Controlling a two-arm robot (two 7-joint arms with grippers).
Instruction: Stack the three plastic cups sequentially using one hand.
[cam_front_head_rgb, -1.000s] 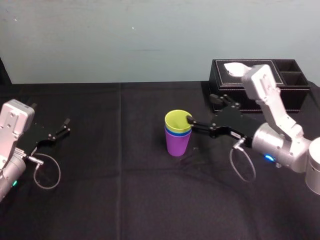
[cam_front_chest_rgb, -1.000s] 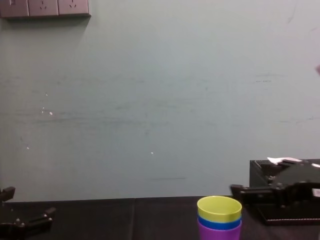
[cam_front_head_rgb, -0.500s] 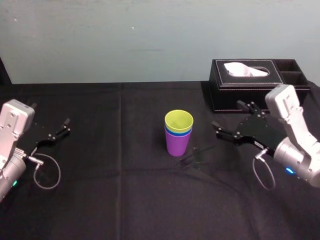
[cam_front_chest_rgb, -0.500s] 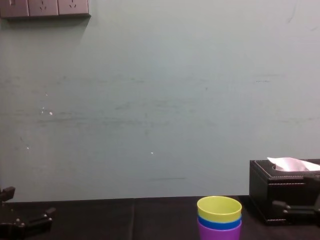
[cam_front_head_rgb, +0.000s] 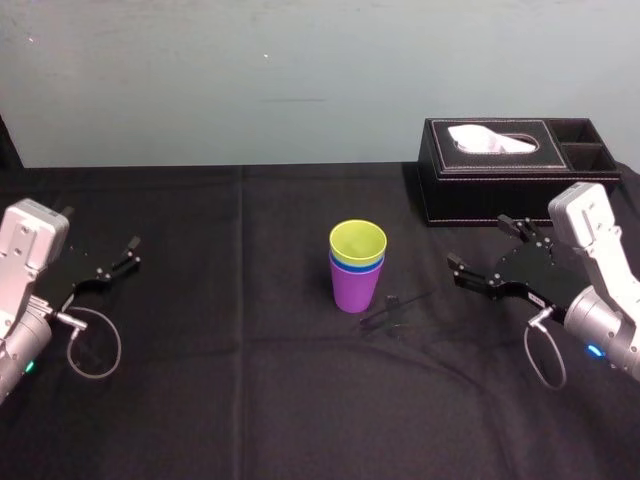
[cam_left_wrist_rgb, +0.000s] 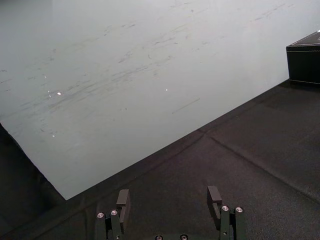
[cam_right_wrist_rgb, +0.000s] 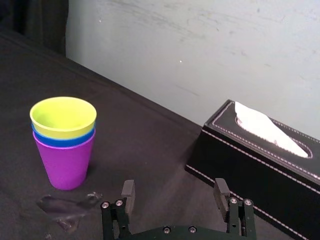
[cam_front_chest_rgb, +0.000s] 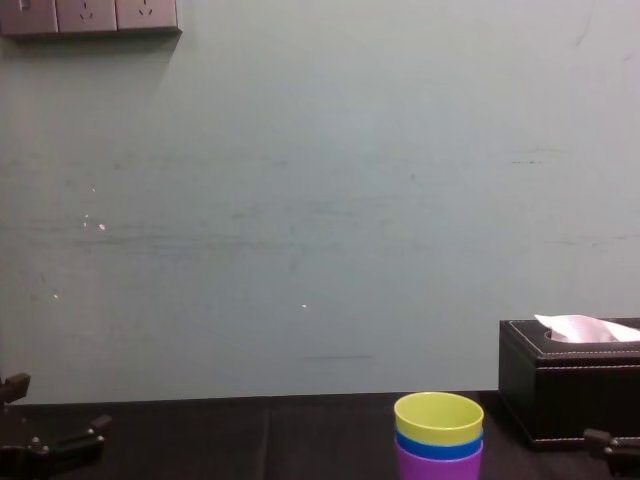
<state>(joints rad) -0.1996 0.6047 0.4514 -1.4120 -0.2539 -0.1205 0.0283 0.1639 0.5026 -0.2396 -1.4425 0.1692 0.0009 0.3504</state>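
Head view, table (cam_front_head_rgb: 220, 340): black cloth, pale green wall (cam_front_head_rgb: 200, 80) behind.
Cups (cam_front_head_rgb: 357, 262): nested stack, mid-table.
Right end effector (cam_right_wrist_rgb: 175, 191): fingers spread, empty, apart from stack.
Left end effector (cam_left_wrist_rgb: 167, 195): fingers spread, parked left.

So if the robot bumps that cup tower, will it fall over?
Probably: the purple cup tapers to a small base, with the blue cup and yellow-green cup nested on top. Being plastic, it's likely light and might slide on the tablecloth first. The open right gripper sits to its right, the left gripper far left.
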